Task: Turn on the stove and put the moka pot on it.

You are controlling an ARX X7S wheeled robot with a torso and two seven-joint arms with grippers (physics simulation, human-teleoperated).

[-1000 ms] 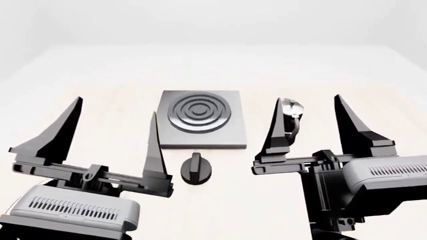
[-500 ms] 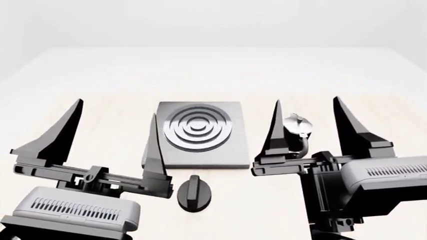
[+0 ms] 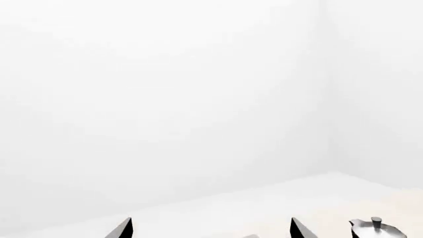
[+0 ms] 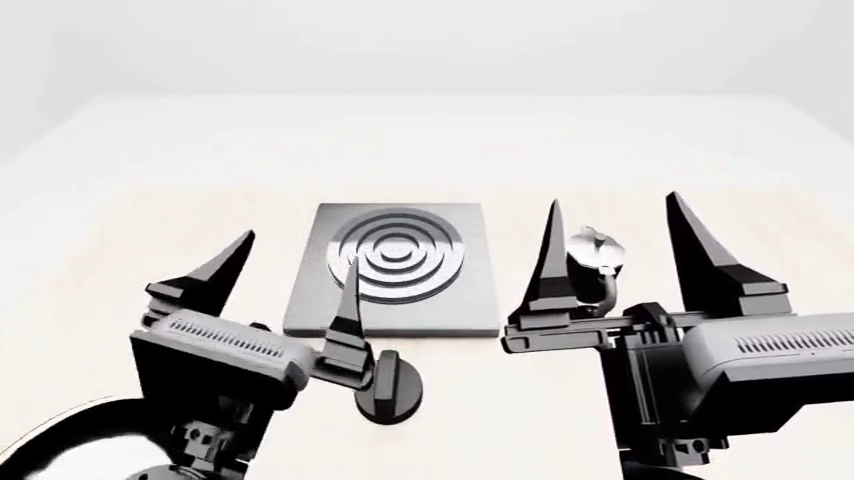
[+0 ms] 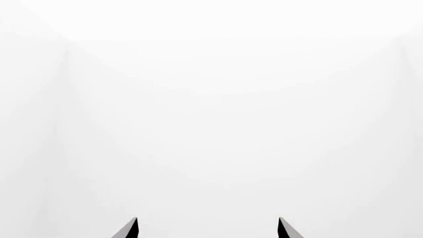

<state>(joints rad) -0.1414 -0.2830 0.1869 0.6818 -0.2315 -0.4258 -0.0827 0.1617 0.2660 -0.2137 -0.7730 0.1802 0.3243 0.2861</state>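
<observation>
Nearest, head view: left end effector [image 4: 287, 290] low at 7 o'clock, jaws spread wide, empty, its inner finger standing just left of the black knob [image 4: 388, 386]; contact with the knob cannot be told. Right end effector [image 4: 617, 258] at 4 o'clock, jaws also apart, nothing between them. Next out, on the pale bench [image 4: 160, 220]: the stove [image 4: 395, 270], flat grey plate with ringed burner, centre of view, bare. At about 3 o'clock from the burner, just beside the plate's right edge, the moka pot [image 4: 593, 268], upright, silver lid showing, curved handle toward the robot, partly hidden behind the right end effector's inner finger; the left wrist view catches only its lid [image 3: 377, 229]. Right wrist view shows finger tips against blank wall. Judgement: pot is rigid metal, likely light if empty, top-heavy on its narrow waist, polished lid slippery. Best hold looks like the waist or the handle, not the lid knob. Knob not visibly turned.
</observation>
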